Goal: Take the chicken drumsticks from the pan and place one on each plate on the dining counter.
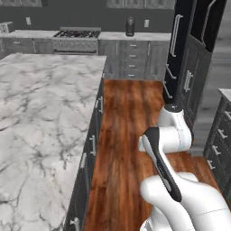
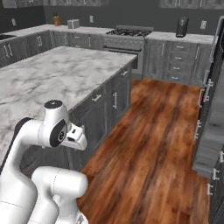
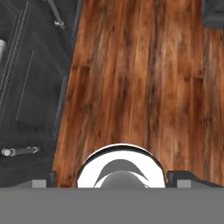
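Marble table lies left of the arm; gripper points down at the wood floor beside the dark cabinets, jaws spread wide, nothing between them. Stove far off.

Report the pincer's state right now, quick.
Pincer: open, holding nothing, pointed down at the wood floor.

The dining counter, a white-and-grey veined marble top over dark grey cabinets with silver handles
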You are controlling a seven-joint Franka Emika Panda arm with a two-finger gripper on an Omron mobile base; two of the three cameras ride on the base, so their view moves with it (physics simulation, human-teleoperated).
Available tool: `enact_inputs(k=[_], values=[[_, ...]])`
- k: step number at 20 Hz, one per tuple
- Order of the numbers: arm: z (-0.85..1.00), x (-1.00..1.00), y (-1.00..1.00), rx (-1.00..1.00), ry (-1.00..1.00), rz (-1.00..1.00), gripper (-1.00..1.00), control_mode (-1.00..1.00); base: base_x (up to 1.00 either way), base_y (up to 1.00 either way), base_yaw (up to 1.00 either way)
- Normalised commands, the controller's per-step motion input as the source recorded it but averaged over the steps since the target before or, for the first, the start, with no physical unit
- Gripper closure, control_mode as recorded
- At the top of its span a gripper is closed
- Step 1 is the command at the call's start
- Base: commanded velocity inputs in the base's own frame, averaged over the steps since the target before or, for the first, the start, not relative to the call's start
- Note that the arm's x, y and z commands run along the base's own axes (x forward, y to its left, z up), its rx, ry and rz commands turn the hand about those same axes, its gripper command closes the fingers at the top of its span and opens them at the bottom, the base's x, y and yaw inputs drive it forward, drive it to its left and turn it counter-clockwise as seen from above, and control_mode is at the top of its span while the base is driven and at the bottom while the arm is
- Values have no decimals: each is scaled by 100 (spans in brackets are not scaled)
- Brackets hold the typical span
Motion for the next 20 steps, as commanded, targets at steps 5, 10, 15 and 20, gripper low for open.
enact_inputs(k=[5, 10, 15, 20], values=[[0, 0, 0, 0, 0, 0, -100, 100, 100, -21, -1], [0, 0, 0, 0, 0, 0, -100, 100, 99, -21, -4], [0, 0, 0, 0, 0, 0, -100, 100, 89, -10, -24], [0, 0, 0, 0, 0, 0, -100, 100, 95, -7, -16]])
